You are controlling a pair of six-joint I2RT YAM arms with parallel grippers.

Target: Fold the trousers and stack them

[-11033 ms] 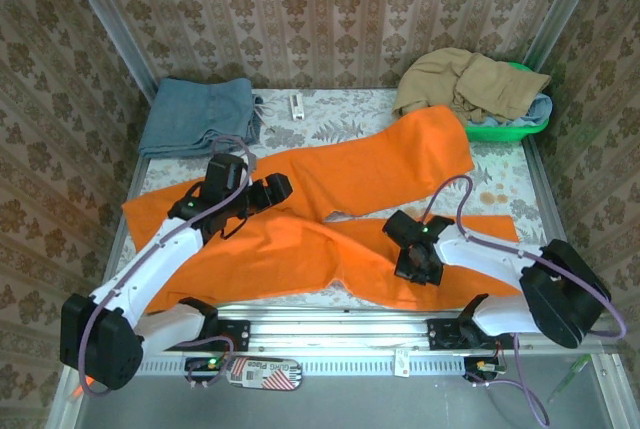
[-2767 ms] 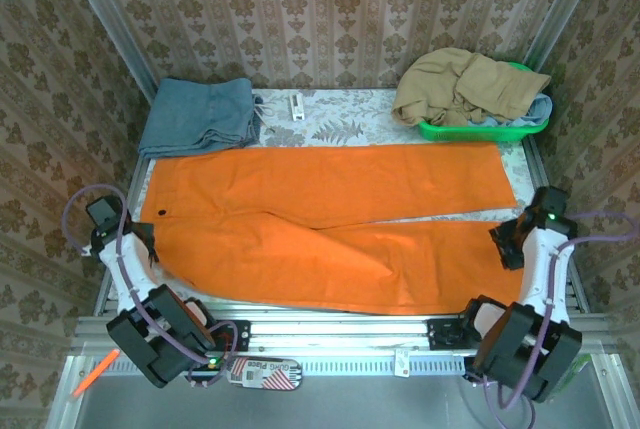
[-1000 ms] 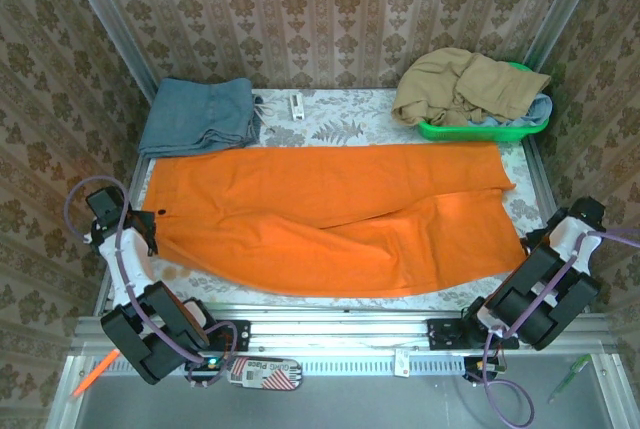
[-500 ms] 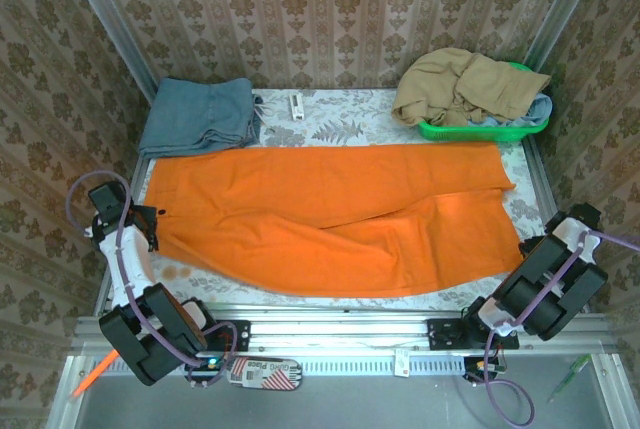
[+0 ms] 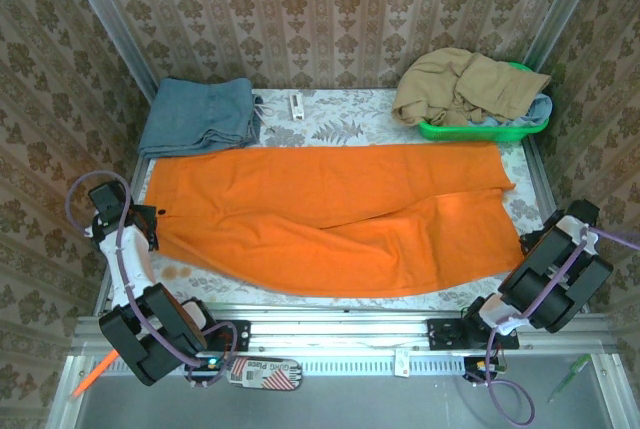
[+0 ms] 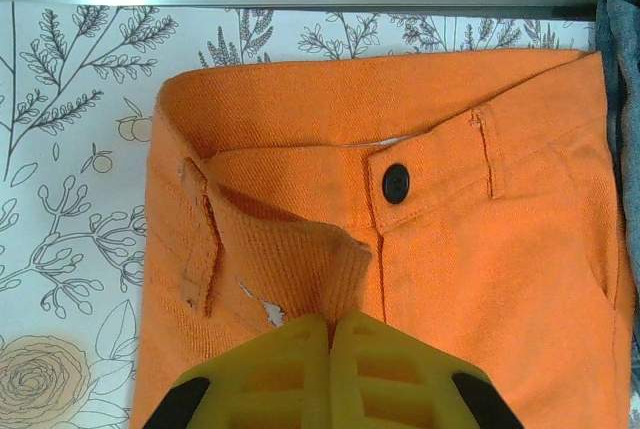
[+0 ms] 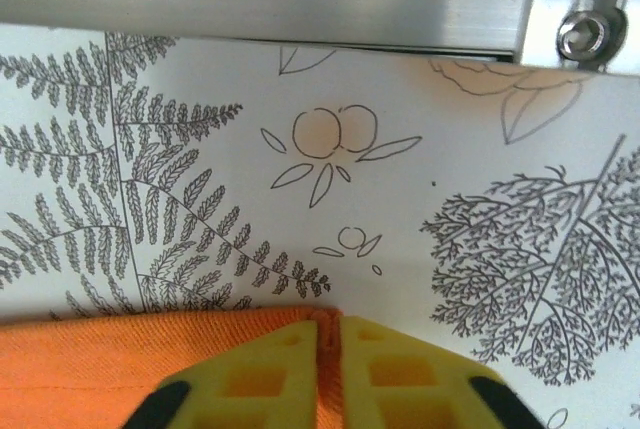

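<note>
The surface (image 5: 335, 119), printed with leaves and ferns, takes up the middle of the overhead view. The trousers (image 5: 330, 219) lie spread flat across it from the left edge to the right edge. The waist is at the left and the leg ends at the right, and the upper leg's end is just below the green basket (image 5: 480, 133).

A folded blue-grey garment (image 5: 198, 114) sits in the upper left, just above the waist. A crumpled tan garment (image 5: 465, 79) is heaped over the basket in the upper right. A small white object (image 5: 295, 105) lies on the surface between the two.

The left pincer (image 6: 328, 321), at the far left, is closed on a bunched fold of the waistband. The fold is just left of the black button (image 6: 396, 183).

The right pincer (image 7: 330, 327), at the lower right, is closing on the hem corner of the lower leg.
</note>
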